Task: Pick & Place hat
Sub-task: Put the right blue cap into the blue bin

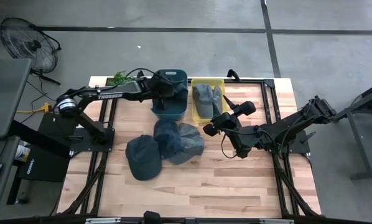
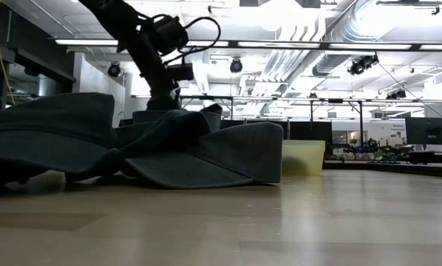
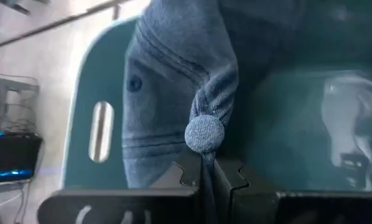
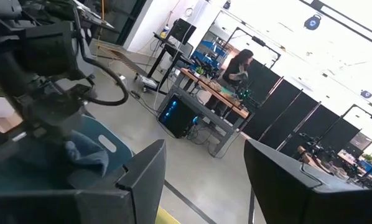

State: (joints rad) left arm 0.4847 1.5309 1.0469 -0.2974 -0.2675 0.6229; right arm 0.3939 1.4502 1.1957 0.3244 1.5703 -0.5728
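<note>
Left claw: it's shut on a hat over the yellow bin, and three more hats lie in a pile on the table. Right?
Not quite. The left claw is shut on a hat, but it holds it over the teal bin, not the yellow bin, which already has a hat in it. The high view shows this. Three hats do lie piled on the table.

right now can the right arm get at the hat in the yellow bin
Probably yes. The right gripper hovers open just in front of the yellow bin, and the hat lies uncovered in it. The left gripper is busy over the teal bin, shut on another hat, out of the way.
</note>
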